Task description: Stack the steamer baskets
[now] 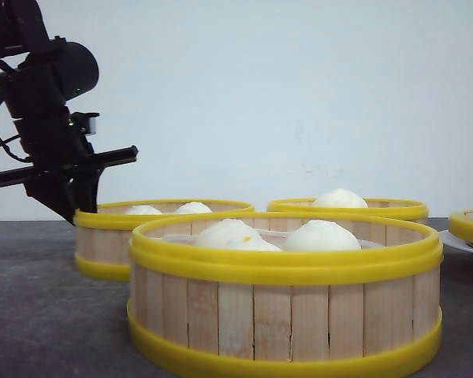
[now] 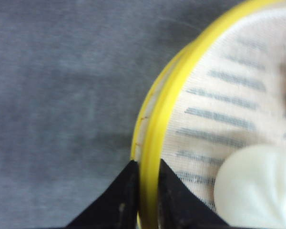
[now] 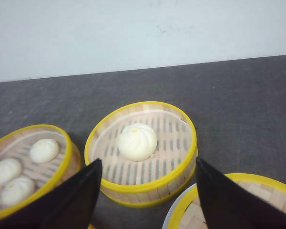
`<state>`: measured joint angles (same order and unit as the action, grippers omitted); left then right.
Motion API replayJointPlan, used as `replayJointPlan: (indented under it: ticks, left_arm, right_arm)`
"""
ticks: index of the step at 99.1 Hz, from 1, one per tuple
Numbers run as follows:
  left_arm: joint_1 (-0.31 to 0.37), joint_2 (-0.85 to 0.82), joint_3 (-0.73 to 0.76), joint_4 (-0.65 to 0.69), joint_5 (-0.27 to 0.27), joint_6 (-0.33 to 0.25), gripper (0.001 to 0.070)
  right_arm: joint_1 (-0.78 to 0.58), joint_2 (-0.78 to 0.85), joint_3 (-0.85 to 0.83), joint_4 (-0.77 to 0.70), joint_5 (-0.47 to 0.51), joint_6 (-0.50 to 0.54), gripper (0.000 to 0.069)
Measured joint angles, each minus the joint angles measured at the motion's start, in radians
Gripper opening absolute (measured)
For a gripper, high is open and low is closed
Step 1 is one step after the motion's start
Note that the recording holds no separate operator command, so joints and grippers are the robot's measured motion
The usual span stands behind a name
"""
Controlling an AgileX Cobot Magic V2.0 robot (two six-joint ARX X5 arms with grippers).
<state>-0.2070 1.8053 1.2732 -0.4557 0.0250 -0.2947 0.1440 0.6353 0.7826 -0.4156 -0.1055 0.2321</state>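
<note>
In the front view four steamer baskets stand on the dark bench: the front basket fills the lower centre, the left basket sits behind it at middle left, the back basket at middle right, and the edge of a fourth basket shows at the right border, apparently on a white plate. Buns lie in the first three.

The left gripper hangs at the far left edge of the left basket, at rim height. The left wrist view settles the relation: the two dark fingers straddle the yellow rim, one outside the wall, one inside over the cloth liner, with a bun just beside the inner finger. The jaws stand narrow, with only the rim between them; whether they already press on it cannot be told.

The right gripper is spread wide and holds nothing. In its wrist view it looks down on the back basket, centred between its fingers but apart from it.

The left arm is therefore the nearer one to a grasp. The basket lies to the gripper's right in the front view, so a lift would probably carry it rightward onto another basket, and one-sided hold on the rim may let it tilt.
</note>
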Motion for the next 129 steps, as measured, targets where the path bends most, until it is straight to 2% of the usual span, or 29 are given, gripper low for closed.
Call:
replayJointPlan:
  ticks: [19, 31, 39, 51, 62, 77, 94, 101, 114, 129]
  left_arm:
    - [0.067, -0.098, 0.0, -0.002, 0.016, -0.002, 0.0028]
    - [0.108, -0.238, 0.002, -0.029, 0.092, 0.013, 0.0028]
    - [0.106, -0.33, 0.011, -0.081, 0.121, 0.034, 0.0028]
    - [0.085, -0.431, 0.013, -0.164, 0.203, 0.065, 0.0028]
    - [0.04, -0.499, 0.013, -0.203, 0.237, 0.075, 0.0028]
    - [-0.05, -0.552, 0.013, -0.238, 0.244, 0.079, 0.0028]
    - [-0.156, -0.514, 0.01, -0.267, 0.242, 0.093, 0.0028]
    - [-0.201, -0.494, 0.01, -0.267, 0.229, 0.093, 0.0028]
    - [-0.282, -0.455, 0.01, -0.265, 0.162, 0.093, 0.0028]
    - [-0.348, -0.37, 0.01, -0.267, 0.142, 0.093, 0.0028]
  right_arm:
    - [0.0, 0.0, 0.0, -0.016, 0.0, 0.0, 0.0385]
    - [0.0, 0.0, 0.0, -0.032, 0.0, 0.0, 0.0385]
    - [0.0, 0.0, 0.0, -0.039, 0.0, 0.0, 0.0385]
    - [0.0, -0.002, 0.0, -0.04, 0.0, 0.0, 0.0385]
    - [0.0, -0.02, 0.0, -0.045, 0.0, 0.0, 0.0385]
    - [0.0, -0.072, 0.0, -0.044, 0.0, 0.0, 0.0385]
    - [0.0, -0.124, 0.0, -0.045, 0.0, 0.0, 0.0385]
    - [0.0, -0.14, 0.0, -0.048, 0.0, 0.0, 0.0385]
    - [0.0, -0.16, 0.0, -0.054, 0.0, 0.0, 0.0385]
    - [0.0, -0.164, 0.0, -0.084, 0.0, 0.0, 0.0385]
